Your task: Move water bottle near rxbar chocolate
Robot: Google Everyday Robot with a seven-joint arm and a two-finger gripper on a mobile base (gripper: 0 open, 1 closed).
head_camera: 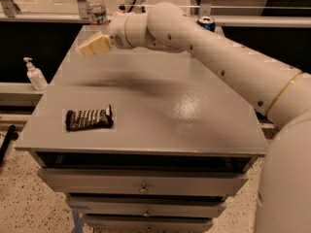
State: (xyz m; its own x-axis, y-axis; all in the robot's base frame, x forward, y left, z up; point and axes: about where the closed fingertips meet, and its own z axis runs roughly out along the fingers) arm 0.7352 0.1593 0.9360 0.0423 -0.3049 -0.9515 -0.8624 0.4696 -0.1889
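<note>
The water bottle (pixel 96 11), clear with a white cap and a red and blue label band, stands upright at the far left corner of the grey table (pixel 184 110). The rxbar chocolate (pixel 89 118), a dark wrapper with white lettering, lies flat near the table's front left edge. My gripper (pixel 87 48) hangs above the table's far left part, just in front of and below the bottle, at the end of the white arm that reaches in from the right. It is well apart from the bar.
A small white pump-top bottle (pixel 34 75) stands on a lower ledge left of the table. A blue can (pixel 206 23) sits at the table's far edge, partly behind the arm. Drawers (pixel 143 186) are below the table top.
</note>
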